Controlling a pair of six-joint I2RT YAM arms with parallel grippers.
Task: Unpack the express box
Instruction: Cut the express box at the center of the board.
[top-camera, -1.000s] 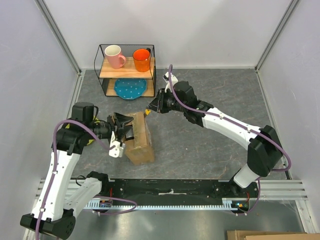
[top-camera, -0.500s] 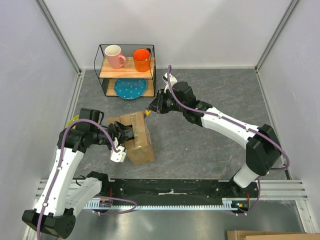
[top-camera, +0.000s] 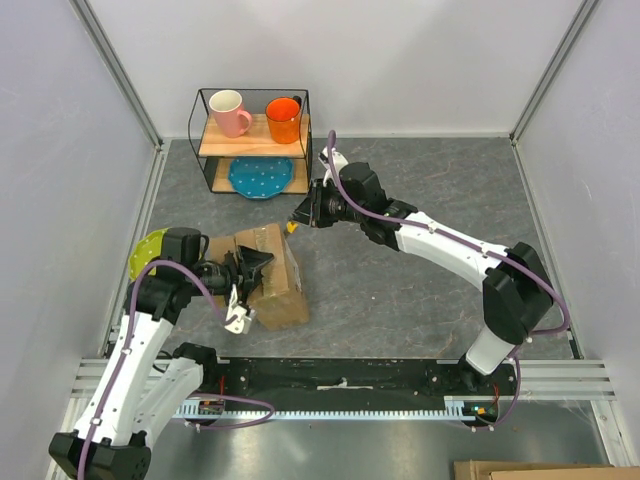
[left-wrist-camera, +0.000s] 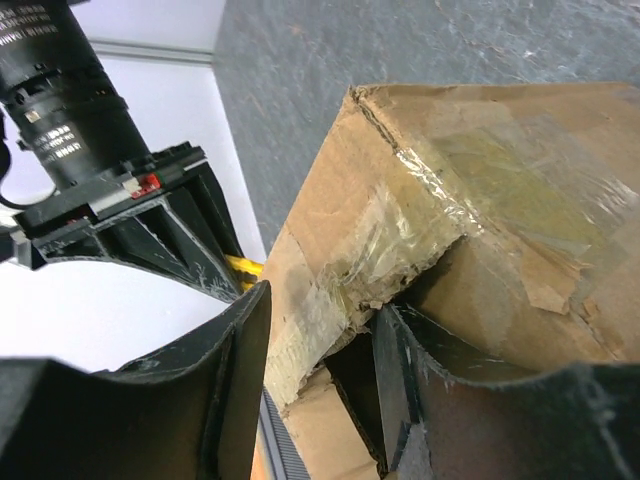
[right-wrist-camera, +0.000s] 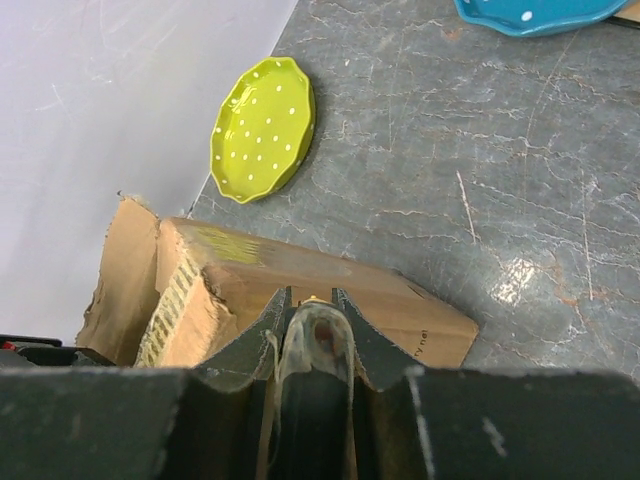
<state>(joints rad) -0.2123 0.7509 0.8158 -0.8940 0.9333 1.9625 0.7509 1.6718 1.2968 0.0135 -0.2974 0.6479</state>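
The express box (top-camera: 278, 288), a brown taped carton, lies left of centre; it also shows in the left wrist view (left-wrist-camera: 480, 180) and the right wrist view (right-wrist-camera: 400, 310). Its left top flap (top-camera: 222, 246) is lifted and the tape is torn. My left gripper (top-camera: 250, 273) is part open over the taped flap edge (left-wrist-camera: 322, 303), one finger (left-wrist-camera: 400, 380) inside the opening and the other outside. My right gripper (top-camera: 302, 214) is shut on a dark tool with a yellow tip (right-wrist-camera: 315, 340), held just above the box's far right corner (right-wrist-camera: 311, 295).
A wire rack (top-camera: 305, 130) at the back holds a pink mug (top-camera: 230, 112), an orange mug (top-camera: 284, 118) and a blue plate (top-camera: 260, 177). A green dotted plate (top-camera: 148, 255) lies by the left wall, left of the box, also in the right wrist view (right-wrist-camera: 262, 128).
My left arm has moved down with the flap between its fingers, so the flap stands open and the green plate shows. The right gripper stayed almost still with its tool.
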